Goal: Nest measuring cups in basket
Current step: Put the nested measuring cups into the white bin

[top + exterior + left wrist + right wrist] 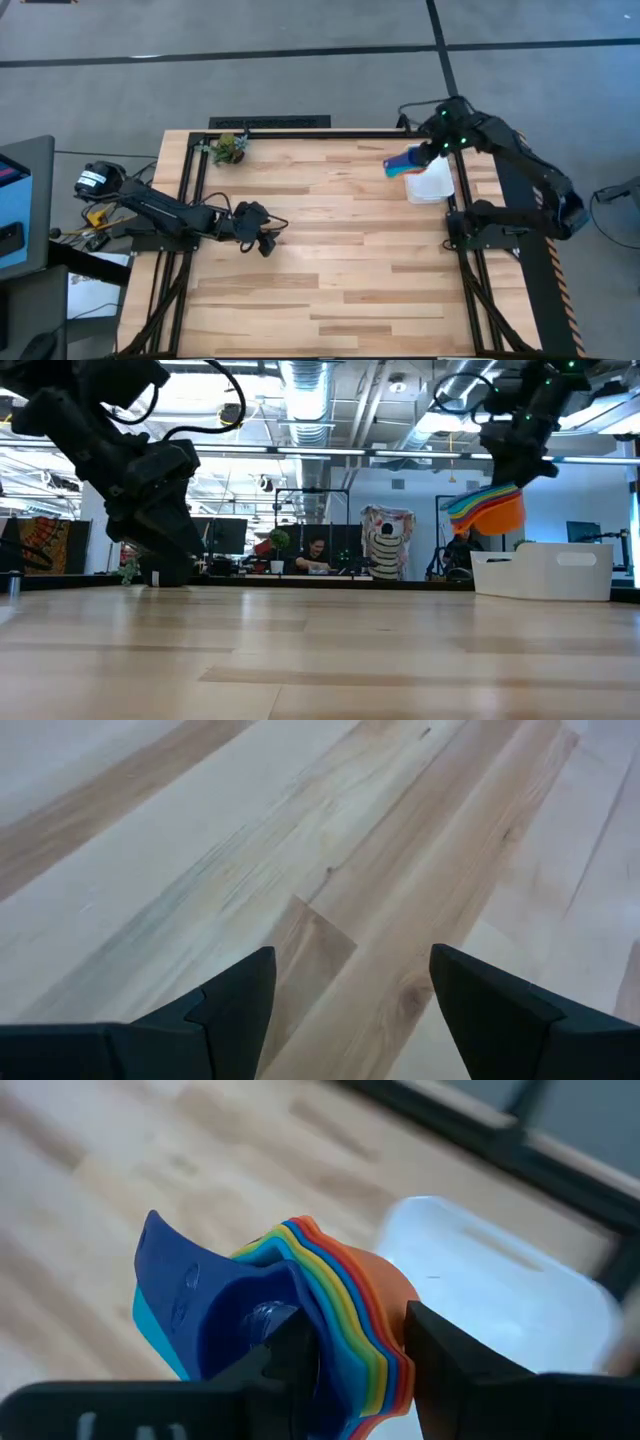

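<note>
The measuring cups [300, 1310] are nested into one stack, dark blue innermost and orange outermost; the stack [487, 508] hangs in the air in my right gripper [365, 1355], just left of the basket [545, 570] and above its rim. The basket [432, 180], a white tray, stands flat on the table at the far right. In the high view the stack [405, 163] shows beside the tray's left edge. My left gripper [350, 1005] is open, low over bare wood at the table's left middle [262, 235], touching nothing. My right gripper pinches the walls of the nested cups [345, 1330]: one finger [290, 1350] is inside the dark blue innermost cup and the other [450, 1360] is against the orange outermost cup. The stack is lifted clear of the table and tilted, its handles [165, 1270] pointing away from the gripper.
A small green plant [230, 148] stands near the table's far left corner. Black frame rails [190, 200] run along the left and right table edges. A wide stretch of bare wood [340, 250] lies between the two arms. People sit in the room behind the table [315, 555].
</note>
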{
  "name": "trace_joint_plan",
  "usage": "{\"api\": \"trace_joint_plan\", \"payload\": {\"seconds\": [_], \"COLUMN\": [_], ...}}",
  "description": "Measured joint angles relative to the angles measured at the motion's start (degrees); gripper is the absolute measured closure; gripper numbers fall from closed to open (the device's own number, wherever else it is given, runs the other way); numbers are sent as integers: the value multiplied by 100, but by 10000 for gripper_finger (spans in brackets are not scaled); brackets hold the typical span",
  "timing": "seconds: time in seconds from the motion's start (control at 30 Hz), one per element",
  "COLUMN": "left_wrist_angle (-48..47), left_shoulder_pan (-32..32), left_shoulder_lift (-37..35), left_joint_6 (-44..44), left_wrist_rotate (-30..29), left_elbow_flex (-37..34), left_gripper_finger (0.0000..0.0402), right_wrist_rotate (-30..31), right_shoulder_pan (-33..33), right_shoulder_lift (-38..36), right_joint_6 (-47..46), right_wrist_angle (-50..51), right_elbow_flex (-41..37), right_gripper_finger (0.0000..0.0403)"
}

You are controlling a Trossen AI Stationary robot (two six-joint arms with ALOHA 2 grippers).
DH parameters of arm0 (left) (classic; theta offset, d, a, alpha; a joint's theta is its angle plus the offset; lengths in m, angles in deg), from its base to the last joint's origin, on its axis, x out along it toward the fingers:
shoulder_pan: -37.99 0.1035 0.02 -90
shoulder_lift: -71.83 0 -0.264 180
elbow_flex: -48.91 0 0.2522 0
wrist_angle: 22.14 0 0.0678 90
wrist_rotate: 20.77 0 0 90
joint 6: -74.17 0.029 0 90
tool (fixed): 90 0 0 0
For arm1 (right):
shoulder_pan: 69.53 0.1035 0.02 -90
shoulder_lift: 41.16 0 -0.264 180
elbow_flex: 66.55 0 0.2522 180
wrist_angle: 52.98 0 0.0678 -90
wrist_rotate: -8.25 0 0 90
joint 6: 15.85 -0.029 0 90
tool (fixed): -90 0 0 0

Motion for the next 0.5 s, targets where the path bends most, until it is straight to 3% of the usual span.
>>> {"api": "trace_joint_plan", "payload": {"seconds": [0.17,0.5], "left_wrist_angle": [49,54], "left_shoulder_pan": [201,359], "left_shoulder_lift": [0,0], "left_joint_6": [277,784], "left_wrist_rotate": [273,410], "left_elbow_flex": [0,0], "left_gripper_finger": [148,148], "right_wrist_rotate": [102,168], "right_shoulder_pan": [-689,-482], "right_shoulder_lift": [83,107], "right_joint_6": [-54,-719], "right_wrist_angle": [-18,-169], "right_elbow_flex": [0,0], "right_gripper_finger": [258,256]}}
